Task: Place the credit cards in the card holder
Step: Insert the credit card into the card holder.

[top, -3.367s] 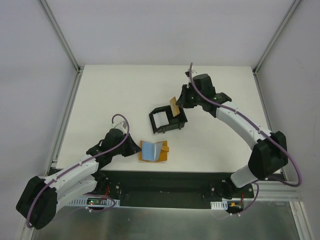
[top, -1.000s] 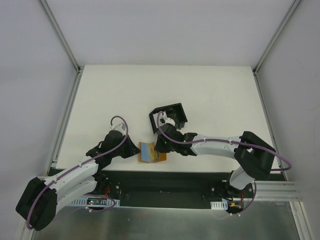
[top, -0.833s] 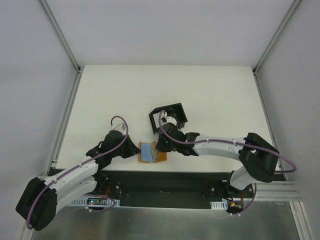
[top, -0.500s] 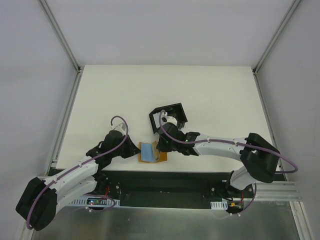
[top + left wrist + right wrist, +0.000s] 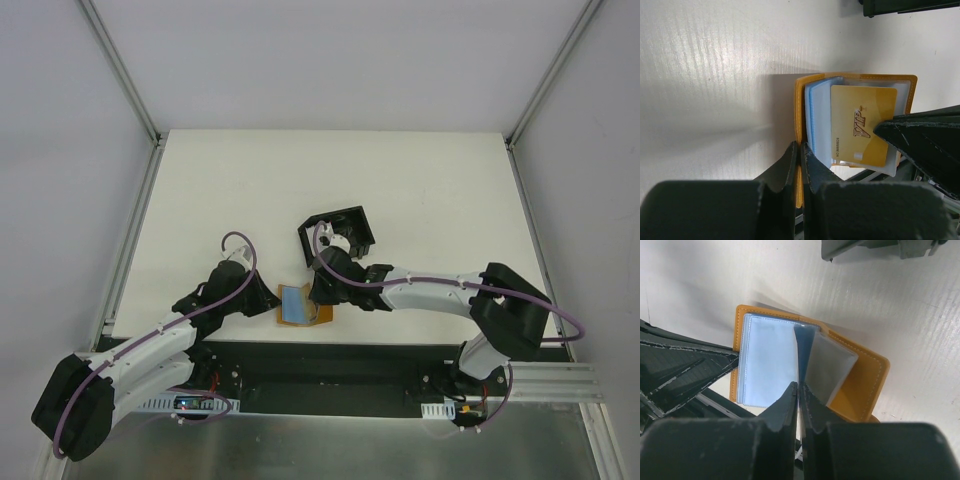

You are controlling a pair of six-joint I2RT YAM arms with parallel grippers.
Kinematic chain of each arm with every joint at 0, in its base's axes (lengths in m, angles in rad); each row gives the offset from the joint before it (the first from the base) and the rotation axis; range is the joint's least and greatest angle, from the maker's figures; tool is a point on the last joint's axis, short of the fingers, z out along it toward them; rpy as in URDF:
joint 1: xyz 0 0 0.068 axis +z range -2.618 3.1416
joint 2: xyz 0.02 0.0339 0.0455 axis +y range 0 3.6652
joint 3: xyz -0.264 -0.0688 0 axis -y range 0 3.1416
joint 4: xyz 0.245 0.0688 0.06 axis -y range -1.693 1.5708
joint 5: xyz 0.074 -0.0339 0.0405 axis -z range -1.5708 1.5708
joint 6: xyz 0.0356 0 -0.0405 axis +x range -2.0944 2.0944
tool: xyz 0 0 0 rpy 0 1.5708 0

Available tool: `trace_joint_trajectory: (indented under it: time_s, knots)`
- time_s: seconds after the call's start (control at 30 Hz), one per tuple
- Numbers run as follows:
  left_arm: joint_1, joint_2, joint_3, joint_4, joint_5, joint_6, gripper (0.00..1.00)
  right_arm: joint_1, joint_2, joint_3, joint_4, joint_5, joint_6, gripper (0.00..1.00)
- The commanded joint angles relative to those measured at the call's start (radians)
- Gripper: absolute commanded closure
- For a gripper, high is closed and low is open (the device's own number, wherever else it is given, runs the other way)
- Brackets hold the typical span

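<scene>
The tan-orange wallet [image 5: 300, 303] lies open near the table's front edge. My left gripper [image 5: 800, 150] is shut on its left cover edge [image 5: 799, 110] and pins it. A gold credit card [image 5: 862, 125] marked VIP sits in a clear leaf of the wallet. My right gripper [image 5: 798, 387] is shut on that upright leaf, seen edge-on, between the blue sleeves [image 5: 767, 360] and a grey sleeve [image 5: 827, 367]. Its finger [image 5: 920, 135] overlaps the card's right edge. The black tray stands just behind the wallet, its inside partly hidden by the right arm.
The two grippers [image 5: 270, 298] [image 5: 318, 292] face each other across the wallet, close together. The left gripper's fingers [image 5: 685, 365] fill the left of the right wrist view. The black tray's wall [image 5: 875, 247] is just beyond the wallet. The table's front edge [image 5: 330, 344] is close.
The right gripper, which held a tan card over the black tray 3.4 s ago, has come down to the wallet and stays shut on a leaf. The left gripper has not moved.
</scene>
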Motion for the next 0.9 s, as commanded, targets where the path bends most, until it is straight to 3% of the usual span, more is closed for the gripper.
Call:
trace_joint_trajectory:
  time_s: [0.0, 0.13, 0.27, 0.47, 0.87]
  knots:
    - [0.006, 0.007, 0.006, 0.021, 0.007, -0.004, 1.00, 0.010, 0.006, 0.016, 0.036, -0.017, 0.009, 0.92]
    - [0.006, 0.011, 0.007, 0.023, 0.007, -0.002, 1.00, 0.009, 0.010, 0.021, 0.037, -0.025, 0.004, 0.91]
    - [0.006, 0.015, 0.006, 0.024, 0.012, -0.004, 1.00, 0.010, 0.012, 0.021, 0.039, -0.023, -0.001, 1.00]
    - [0.006, 0.018, -0.007, 0.024, 0.007, 0.002, 1.00, 0.004, -0.007, -0.001, 0.042, -0.023, -0.002, 1.00]
    - [0.006, 0.061, -0.073, 0.064, -0.025, -0.008, 1.00, -0.063, -0.099, -0.237, 0.321, -0.086, 0.096, 1.00]
